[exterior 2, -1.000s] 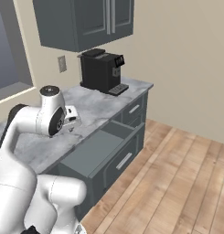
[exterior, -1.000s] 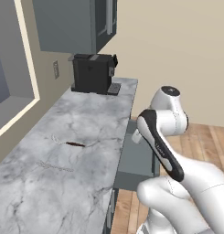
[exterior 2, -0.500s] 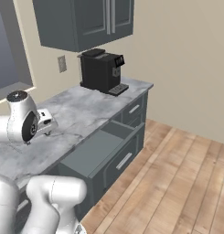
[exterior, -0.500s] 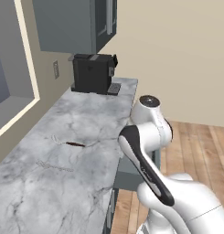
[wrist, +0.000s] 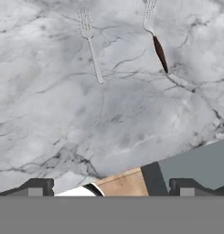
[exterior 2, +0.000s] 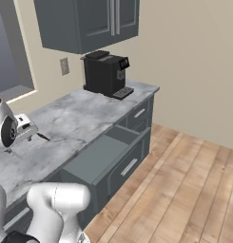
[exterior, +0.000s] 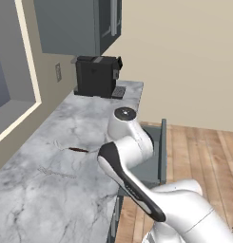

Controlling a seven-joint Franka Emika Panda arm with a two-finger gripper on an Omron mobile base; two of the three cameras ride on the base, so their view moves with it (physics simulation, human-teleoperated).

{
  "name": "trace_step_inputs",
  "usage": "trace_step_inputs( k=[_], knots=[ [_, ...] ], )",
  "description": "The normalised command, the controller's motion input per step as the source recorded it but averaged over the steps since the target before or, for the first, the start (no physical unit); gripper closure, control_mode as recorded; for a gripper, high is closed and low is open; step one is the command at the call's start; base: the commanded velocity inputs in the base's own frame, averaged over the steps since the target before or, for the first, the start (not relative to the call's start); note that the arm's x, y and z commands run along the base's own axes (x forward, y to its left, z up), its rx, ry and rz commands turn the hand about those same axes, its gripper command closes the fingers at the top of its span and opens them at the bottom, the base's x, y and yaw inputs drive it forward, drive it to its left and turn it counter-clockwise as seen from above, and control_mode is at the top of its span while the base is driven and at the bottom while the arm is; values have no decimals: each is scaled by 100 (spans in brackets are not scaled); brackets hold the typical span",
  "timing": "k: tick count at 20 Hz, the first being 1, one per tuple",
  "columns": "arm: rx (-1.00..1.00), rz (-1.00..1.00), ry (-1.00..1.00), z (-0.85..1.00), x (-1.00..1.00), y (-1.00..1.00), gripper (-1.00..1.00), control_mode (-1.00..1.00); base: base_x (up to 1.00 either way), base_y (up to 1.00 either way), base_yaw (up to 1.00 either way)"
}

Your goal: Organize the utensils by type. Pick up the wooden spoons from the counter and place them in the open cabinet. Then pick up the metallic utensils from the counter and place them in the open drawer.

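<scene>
Two forks left on counter point(wrist: 49, 137) — plain fork point(wrist: 92, 48), dark-handled fork point(wrist: 157, 43) beside it. Gripper point(wrist: 111, 188) open, empty, above. Drawer point(exterior 2: 106, 154) open at counter's front, looks empty.

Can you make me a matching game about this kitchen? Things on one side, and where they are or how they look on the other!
Things:
1. coffee machine
2. drawer
3. silver fork
4. cabinet

Clues:
A. pulled open
B. high on the wall
C. black, standing at the far end of the counter
D. thin, lying flat

Pairs: 1-C, 2-A, 3-D, 4-B
</scene>
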Motion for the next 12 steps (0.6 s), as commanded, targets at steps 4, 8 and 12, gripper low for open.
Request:
trace_step_inputs(
  k=[4,8,12],
  knots=[
    [-3,13,10,-6,22,65,-100,-100,0,0,0],
    [-5,13,10,-9,24,69,-100,-100,0,0,0],
    [-6,10,5,-18,2,63,-100,-100,0,0,0]
  ],
)
